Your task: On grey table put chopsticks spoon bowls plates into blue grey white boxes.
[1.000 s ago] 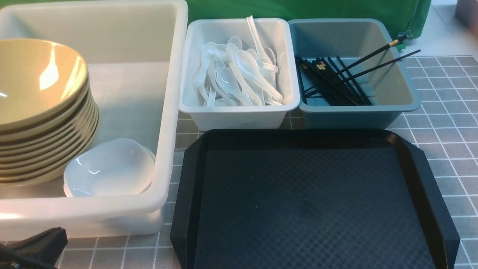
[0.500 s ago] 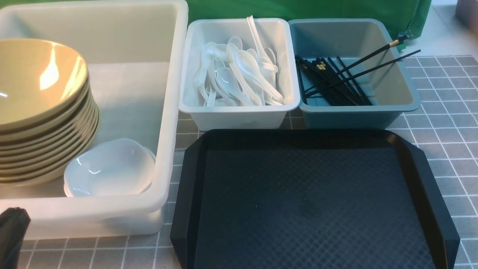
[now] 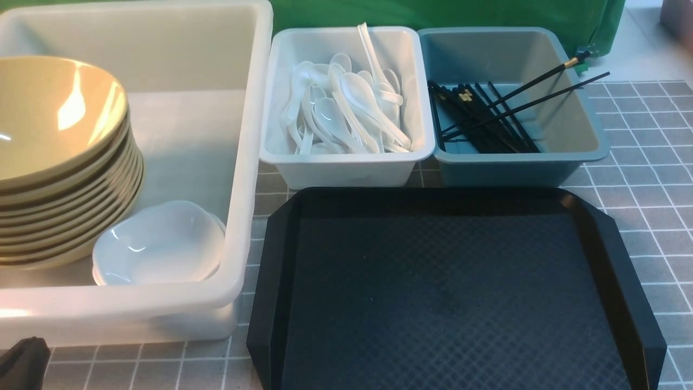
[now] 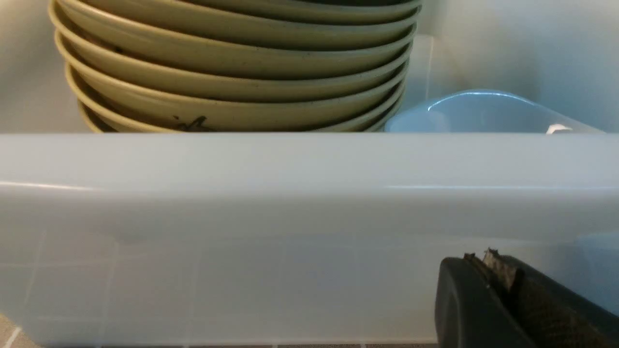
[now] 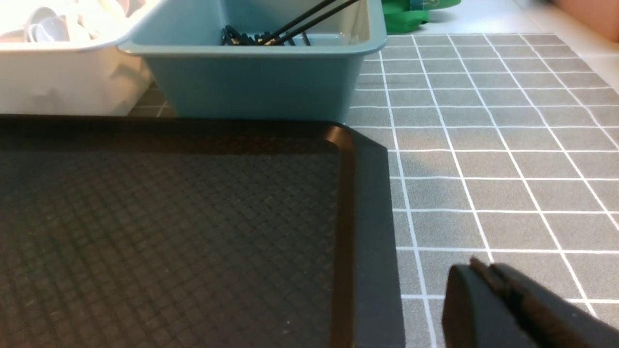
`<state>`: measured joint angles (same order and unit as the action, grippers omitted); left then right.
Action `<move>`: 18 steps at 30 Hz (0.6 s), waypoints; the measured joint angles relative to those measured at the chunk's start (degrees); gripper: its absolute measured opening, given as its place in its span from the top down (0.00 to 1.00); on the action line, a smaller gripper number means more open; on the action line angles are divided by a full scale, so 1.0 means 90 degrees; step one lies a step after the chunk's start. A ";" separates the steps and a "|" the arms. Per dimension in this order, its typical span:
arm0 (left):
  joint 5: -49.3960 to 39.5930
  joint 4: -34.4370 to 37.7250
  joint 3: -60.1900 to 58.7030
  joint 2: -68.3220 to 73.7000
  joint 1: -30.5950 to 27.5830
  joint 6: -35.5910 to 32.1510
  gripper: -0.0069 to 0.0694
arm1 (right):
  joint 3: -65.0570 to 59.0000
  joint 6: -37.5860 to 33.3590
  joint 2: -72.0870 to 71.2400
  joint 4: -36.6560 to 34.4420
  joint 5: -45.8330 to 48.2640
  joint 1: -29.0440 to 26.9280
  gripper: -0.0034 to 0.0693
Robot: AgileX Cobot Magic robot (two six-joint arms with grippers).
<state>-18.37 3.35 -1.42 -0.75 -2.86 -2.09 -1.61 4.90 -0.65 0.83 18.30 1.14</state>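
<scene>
Several tan bowls (image 3: pixel 54 157) are stacked in the large white box (image 3: pixel 238 162), with white plates (image 3: pixel 159 244) beside them. The black chopsticks (image 3: pixel 487 116) lie in the blue-grey box (image 3: pixel 579 130), two of them leaning over its far corner. White spoons are heaped in the small white box (image 3: pixel 346 168). My left gripper (image 4: pixel 478 258) is shut and empty, low in front of the large box's near wall (image 4: pixel 290 217); only its tip (image 3: pixel 21 363) shows in the front view. My right gripper (image 5: pixel 481 268) is shut and empty over the grey table (image 5: pixel 508 159).
A black diamond-textured tray (image 3: pixel 449 292) lies in front of the two small boxes, with nothing on it. Its right rim (image 5: pixel 367 217) runs just beside my right gripper. Green cloth (image 3: pixel 433 13) hangs behind the boxes.
My left gripper has drawn back toward the lower left corner of the front view, so that only its tip remains. Nothing in the boxes has moved.
</scene>
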 joint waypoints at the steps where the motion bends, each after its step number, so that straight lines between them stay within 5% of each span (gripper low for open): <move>1: 0.0001 0.0006 0.0000 0.0000 0.0000 -0.0044 0.92 | 0.0000 0.0000 0.0000 0.0000 0.0000 0.0000 0.87; 18: 0.0009 0.0044 0.0000 0.0000 0.0000 -0.0347 0.92 | 0.0000 0.0000 0.0000 0.0000 0.0000 0.0000 0.85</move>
<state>-18.29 3.75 -1.42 -0.75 -2.86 -5.21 -1.61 4.90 -0.65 0.83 18.30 1.14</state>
